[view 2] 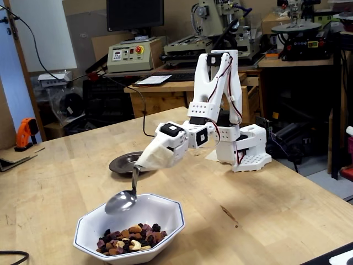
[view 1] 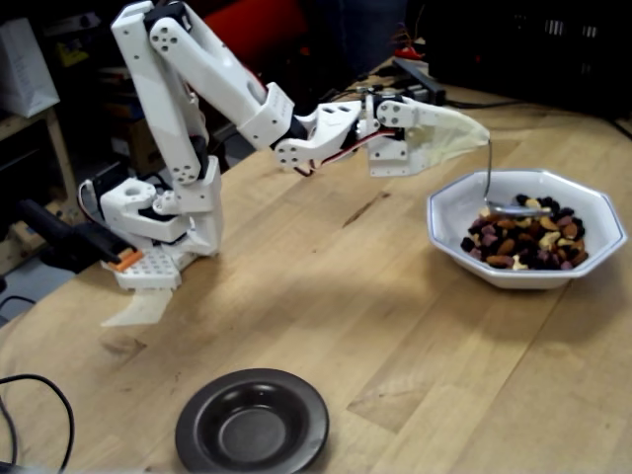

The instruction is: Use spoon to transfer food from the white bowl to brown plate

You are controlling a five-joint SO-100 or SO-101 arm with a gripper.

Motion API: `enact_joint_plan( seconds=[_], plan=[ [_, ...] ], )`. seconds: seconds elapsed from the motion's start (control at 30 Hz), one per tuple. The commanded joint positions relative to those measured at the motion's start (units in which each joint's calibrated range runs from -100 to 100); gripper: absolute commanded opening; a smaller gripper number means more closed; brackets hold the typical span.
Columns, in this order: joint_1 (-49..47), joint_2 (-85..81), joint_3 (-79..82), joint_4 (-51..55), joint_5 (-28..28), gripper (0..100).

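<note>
My gripper (view 1: pixel 446 134) is shut on the spoon's taped handle end, and whitish tape hides the fingers. The spoon (view 1: pixel 516 209) hangs down from it, its oval bowl over the white bowl (view 1: pixel 442 225), at the edge of the food (view 1: pixel 525 239). In the other fixed view the gripper (view 2: pixel 156 158) holds the spoon (view 2: pixel 121 202) over the white bowl's (view 2: pixel 169 214) far-left rim, with the food (view 2: pixel 130 240) heaped toward the near side. The brown plate (view 1: pixel 252 425) sits empty near the table's front in one fixed view, and behind the gripper in the other, brown plate (view 2: pixel 126 164).
The arm's white base (view 1: pixel 158 222) is clamped at the table's left edge. A black cable (view 1: pixel 30 395) curls at the front left corner. Benches with machines (view 2: pixel 220 33) stand behind the table. An orange tool (view 2: pixel 25 132) stands at the table's edge to the left.
</note>
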Motion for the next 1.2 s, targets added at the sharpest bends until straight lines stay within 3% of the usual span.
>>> enact_joint_plan(
  seconds=[0.0,0.57,1.17],
  plan=[
    [0.61,-0.63,1.97,-1.39,0.00,4],
    [0.46,2.36,2.59,-1.79,-0.10,4],
    [0.54,20.76,2.06,-21.47,0.34,4]
  ],
)
